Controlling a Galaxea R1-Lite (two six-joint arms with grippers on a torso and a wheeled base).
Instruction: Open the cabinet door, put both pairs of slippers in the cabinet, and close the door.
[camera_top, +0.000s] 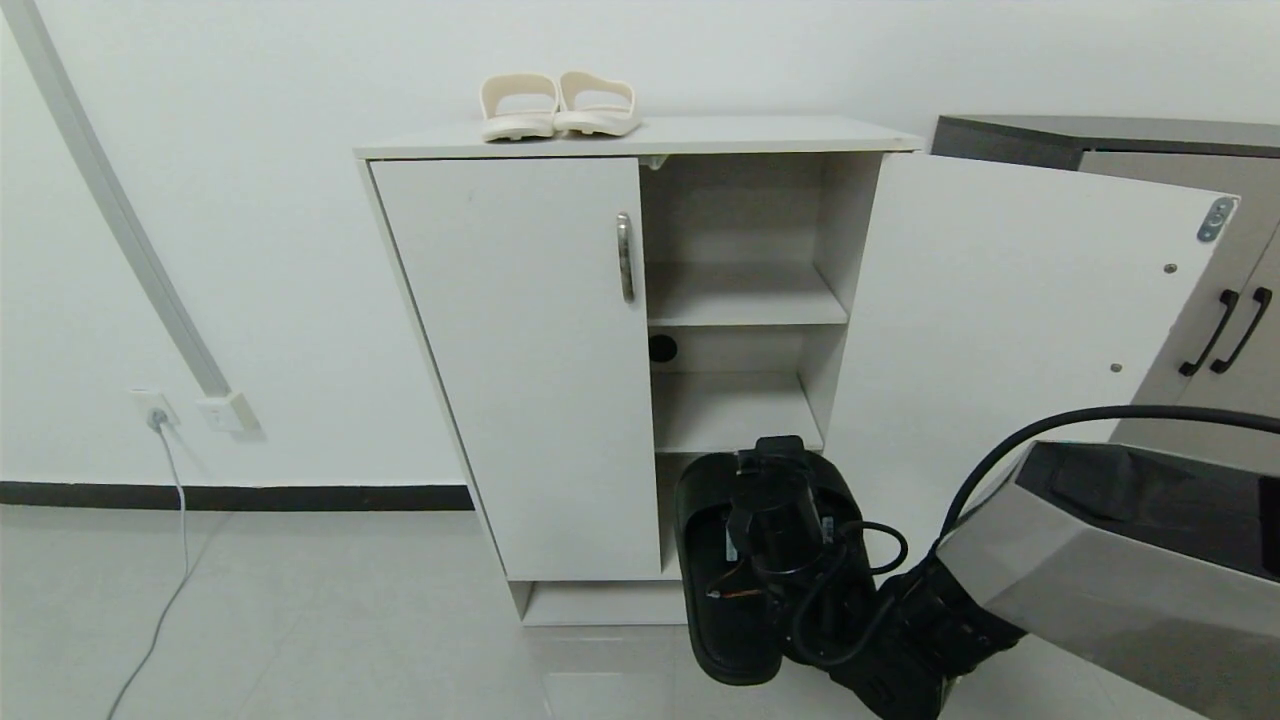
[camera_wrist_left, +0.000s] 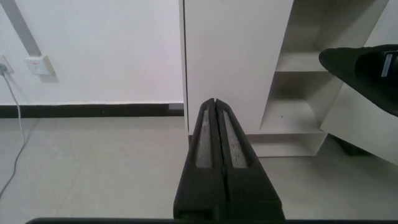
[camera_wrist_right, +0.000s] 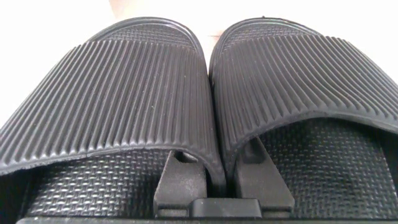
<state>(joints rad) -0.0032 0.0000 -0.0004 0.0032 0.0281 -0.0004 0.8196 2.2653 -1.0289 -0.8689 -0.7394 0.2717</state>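
Note:
The white cabinet (camera_top: 510, 360) has its left door shut and its right door (camera_top: 1000, 320) swung wide open, showing bare shelves (camera_top: 745, 295). A cream pair of slippers (camera_top: 558, 105) lies on the cabinet top. My right gripper (camera_top: 772, 490) is shut on the black pair of slippers (camera_top: 715, 600), held side by side just in front of the lowest compartment. Its fingers (camera_wrist_right: 180, 183) pinch the two inner strap edges of the black slippers (camera_wrist_right: 124, 93) together. My left gripper (camera_wrist_left: 214, 124) is shut on nothing, low in front of the cabinet's left door, with the black slippers (camera_wrist_left: 357, 62) off to its right.
A grey cabinet with black handles (camera_top: 1225, 330) stands right behind the open door. A wall socket with a cable (camera_top: 155, 412) is at the left. Bare tiled floor (camera_top: 300, 620) spreads in front of the white cabinet.

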